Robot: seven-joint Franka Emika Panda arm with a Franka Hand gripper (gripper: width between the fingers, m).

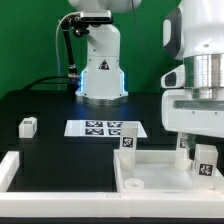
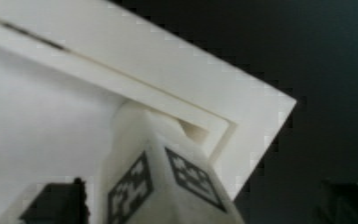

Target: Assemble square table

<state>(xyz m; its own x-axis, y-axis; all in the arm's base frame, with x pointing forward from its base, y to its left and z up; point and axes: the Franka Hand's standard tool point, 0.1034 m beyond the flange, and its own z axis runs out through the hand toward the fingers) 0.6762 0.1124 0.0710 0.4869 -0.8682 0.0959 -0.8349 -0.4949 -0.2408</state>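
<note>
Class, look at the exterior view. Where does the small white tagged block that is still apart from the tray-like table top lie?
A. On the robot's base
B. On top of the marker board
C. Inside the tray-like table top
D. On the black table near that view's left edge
D: the loose leg block sits alone on the black table, toward the exterior view's left of the marker board.

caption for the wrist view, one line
White tagged block leg standing in the corner of the white plastic square tray-like top.
</note>
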